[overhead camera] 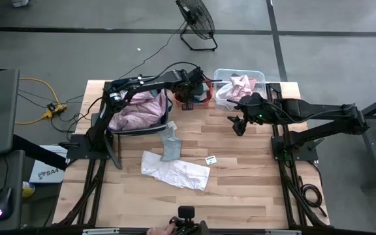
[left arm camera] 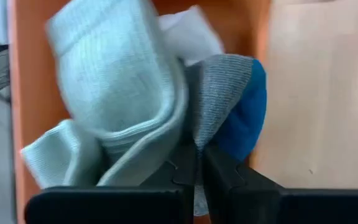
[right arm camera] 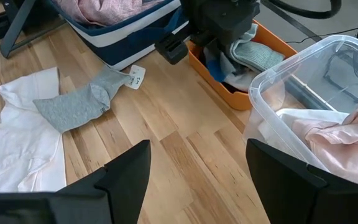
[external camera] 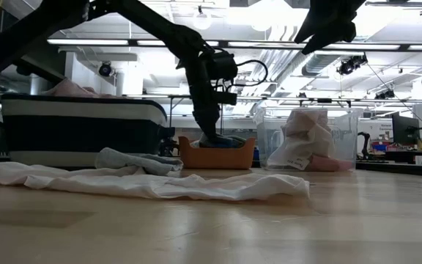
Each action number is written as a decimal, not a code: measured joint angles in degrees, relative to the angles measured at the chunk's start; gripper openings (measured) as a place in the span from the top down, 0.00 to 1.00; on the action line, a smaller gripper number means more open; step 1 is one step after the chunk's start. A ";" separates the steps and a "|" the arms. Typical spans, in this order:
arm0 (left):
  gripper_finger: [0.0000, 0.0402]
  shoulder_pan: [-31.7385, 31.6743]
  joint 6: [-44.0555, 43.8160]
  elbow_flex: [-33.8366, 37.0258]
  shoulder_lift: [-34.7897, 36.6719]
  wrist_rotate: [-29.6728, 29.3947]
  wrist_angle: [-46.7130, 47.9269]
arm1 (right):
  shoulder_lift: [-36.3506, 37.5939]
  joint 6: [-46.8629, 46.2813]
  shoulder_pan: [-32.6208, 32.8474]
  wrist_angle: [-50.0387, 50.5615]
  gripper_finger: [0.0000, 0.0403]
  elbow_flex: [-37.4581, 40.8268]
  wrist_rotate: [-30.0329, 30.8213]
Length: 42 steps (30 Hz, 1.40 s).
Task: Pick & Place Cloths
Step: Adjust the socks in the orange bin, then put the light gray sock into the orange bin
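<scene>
The left gripper (left arm camera: 194, 168) reaches down into the orange tray (right arm camera: 272, 43) at the back of the table (overhead camera: 240, 183), its fingers pinched together on a grey-and-blue sock (left arm camera: 229, 106) that lies against a pale green sock (left arm camera: 117, 93) (both inside the tray). The right gripper (overhead camera: 235, 124) hangs above the table just in front of the clear bin (right arm camera: 328, 56), fingers apart and holding nothing. That bin holds pink cloth (right arm camera: 347, 134). Left of the tray, the dark basket (overhead camera: 165, 121) is heaped with a large pale pink cloth (overhead camera: 136, 111). On the bare wood in front of the basket lie 2 pieces — a white cloth (overhead camera: 175, 171) spread flat and a grey cloth (overhead camera: 170, 149) overlapping its back edge — with a small tag (overhead camera: 211, 159) just beside them.
</scene>
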<state>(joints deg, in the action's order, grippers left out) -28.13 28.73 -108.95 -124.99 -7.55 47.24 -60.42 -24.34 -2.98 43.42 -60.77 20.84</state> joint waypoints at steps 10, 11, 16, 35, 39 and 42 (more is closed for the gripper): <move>0.98 -0.86 -1.04 -0.02 0.00 -3.09 1.29 | 0.00 -0.02 0.00 0.03 0.36 0.02 0.00; 0.99 -0.95 -1.46 -0.02 0.00 -2.82 1.42 | 0.00 -0.02 0.00 0.03 0.36 0.02 0.00; 0.98 -1.98 -2.24 -0.09 0.00 -0.92 3.33 | 0.00 -0.02 0.00 0.04 0.36 0.02 0.00; 0.44 -2.63 -2.01 -0.34 0.74 -2.55 7.37 | 0.00 0.07 0.00 0.12 0.36 0.02 -0.01; 0.41 -2.61 -2.02 -3.07 0.81 -2.70 10.22 | 0.00 0.11 0.00 0.13 0.36 0.02 -0.02; 0.41 -2.61 -2.31 -5.10 0.63 -2.67 12.01 | 0.00 0.11 0.00 0.13 0.36 0.02 -0.02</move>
<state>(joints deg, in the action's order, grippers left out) -30.74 26.42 -114.05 -124.36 -10.22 59.25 -60.42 -24.23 -2.98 43.55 -60.75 20.82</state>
